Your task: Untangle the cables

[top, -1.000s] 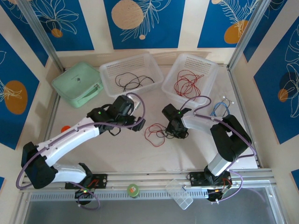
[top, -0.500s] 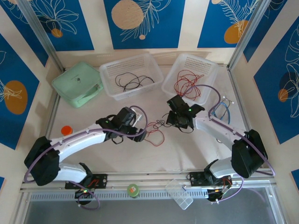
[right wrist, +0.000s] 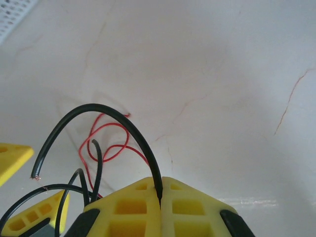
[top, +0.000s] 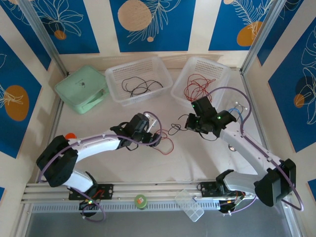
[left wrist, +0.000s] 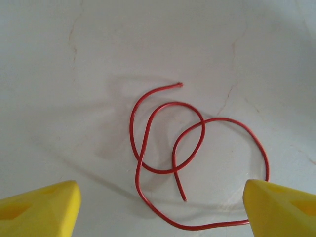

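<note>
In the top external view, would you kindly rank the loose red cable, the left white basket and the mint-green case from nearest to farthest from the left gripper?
1. red cable: on the table, just beyond the open left gripper, to its right.
2. left white basket: further back, towards the rear wall.
3. mint-green case: far back on the left, clearly the farthest.

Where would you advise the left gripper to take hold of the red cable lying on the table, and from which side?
Probably its wide right-hand arc, coming straight down with the jaws of the left gripper across the strand. The red cable lies flat, and there it runs alone, clear of the crossing loops.
</note>
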Tool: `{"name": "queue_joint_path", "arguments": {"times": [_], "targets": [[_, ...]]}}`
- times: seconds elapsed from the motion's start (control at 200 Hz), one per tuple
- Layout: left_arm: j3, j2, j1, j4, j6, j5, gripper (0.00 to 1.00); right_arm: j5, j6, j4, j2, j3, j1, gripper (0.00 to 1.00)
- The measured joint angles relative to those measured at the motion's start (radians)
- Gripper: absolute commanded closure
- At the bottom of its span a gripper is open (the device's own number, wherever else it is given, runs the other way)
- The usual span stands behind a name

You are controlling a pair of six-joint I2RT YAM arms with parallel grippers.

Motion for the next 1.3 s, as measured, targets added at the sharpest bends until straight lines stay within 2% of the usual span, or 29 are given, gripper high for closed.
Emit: {"name": "queue_joint_path", "arguments": {"times": [0.11, 0.215, 0.405, 0.6, 0.755, 0.885, 1.01, 1.101, 1.176, 1.196, 1.301], "targets": [[-0.024, -0.081, -0.014, 0.007, 0.015, 0.027, 0.14, -0.019, -0.016, -0.016, -0.019, 0.01, -0.02, 1.0], [-0.038, -0.177, -0.079, 0.008, 0.073, 0.032, 0.12, -0.054, -0.026, -0.038, -0.011, 0.026, -0.048, 1.0], [-0.039, -0.272, -0.224, 0.007, 0.217, -0.068, 0.12, -0.095, -0.031, -0.075, 0.027, 0.095, -0.067, 1.0], [-0.039, -0.223, -0.311, 0.064, 0.346, -0.249, 0.13, -0.13, -0.029, -0.082, 0.033, 0.102, -0.067, 1.0], [-0.037, -0.133, -0.32, 0.198, 0.417, -0.378, 0.14, -0.146, -0.028, -0.087, 0.035, 0.102, -0.065, 1.0], [-0.015, -0.066, -0.32, 0.298, 0.455, -0.434, 0.2, -0.155, -0.022, -0.087, 0.035, 0.102, -0.06, 1.0], [0.008, -0.024, -0.32, 0.387, 0.485, -0.46, 0.33, -0.165, -0.016, -0.086, 0.035, 0.102, -0.051, 1.0], [0.024, -0.005, -0.32, 0.436, 0.502, -0.474, 0.61, -0.174, -0.014, -0.084, 0.035, 0.102, -0.045, 1.0], [0.039, 0.009, -0.32, 0.463, 0.515, -0.483, 0.9, -0.177, -0.011, -0.084, 0.035, 0.102, -0.042, 1.0], [0.042, 0.012, -0.32, 0.47, 0.515, -0.487, 1.0, -0.176, -0.011, -0.084, 0.035, 0.102, -0.042, 1.0], [0.045, 0.013, -0.319, 0.494, 0.529, -0.513, 1.0, -0.176, -0.006, -0.084, 0.035, 0.101, -0.042, 1.0]]}}
